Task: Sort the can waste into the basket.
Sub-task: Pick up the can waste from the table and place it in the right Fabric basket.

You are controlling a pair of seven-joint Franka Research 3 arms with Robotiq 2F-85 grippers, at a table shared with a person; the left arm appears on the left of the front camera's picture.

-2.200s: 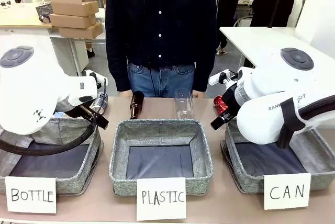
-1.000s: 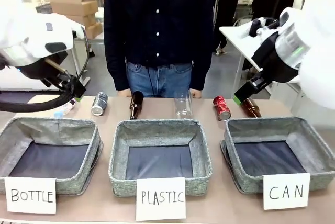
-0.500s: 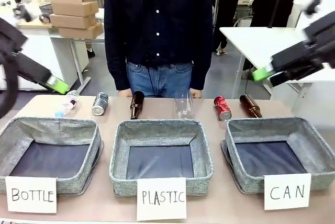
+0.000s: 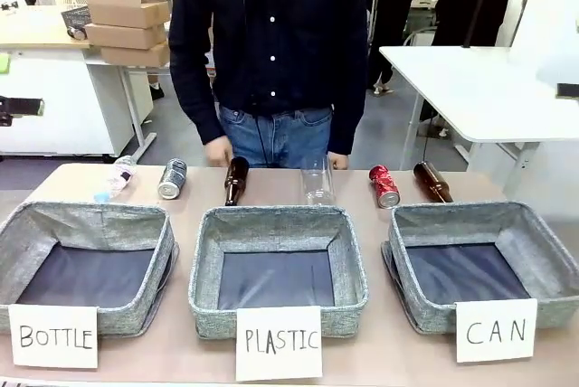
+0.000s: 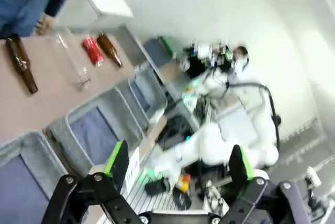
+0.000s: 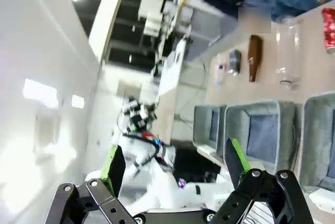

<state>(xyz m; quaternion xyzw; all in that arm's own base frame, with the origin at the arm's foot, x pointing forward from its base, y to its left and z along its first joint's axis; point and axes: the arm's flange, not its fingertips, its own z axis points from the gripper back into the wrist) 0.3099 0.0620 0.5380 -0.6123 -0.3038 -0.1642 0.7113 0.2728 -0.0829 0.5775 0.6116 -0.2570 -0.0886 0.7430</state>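
The shiny red can [image 4: 384, 186] lies on the table just behind the left corner of the CAN basket [image 4: 452, 215], which has nothing in it. The dark grey can [image 4: 172, 178] lies far off at the back left, behind the BOTTLE basket [image 4: 90, 217]. My left gripper [image 5: 178, 164] is open and empty, high above the table; its view shows the red can [image 5: 93, 50] far below. My right gripper [image 6: 172, 161] is also open and empty, high up, with the red can [image 6: 328, 22] and the dark can [image 6: 234, 63] far below it.
Along the back of the table lie two brown bottles [image 4: 235, 179] [image 4: 434, 183], a clear cup-like bottle [image 4: 317, 181] and a small plastic bottle [image 4: 114, 181]. The PLASTIC basket [image 4: 276, 220] stands in the middle. A person [image 4: 271, 52] stands at the far edge.
Both arms have swung up and outward, away from the table and off the sides of the front view. The cans and baskets lie where they were.
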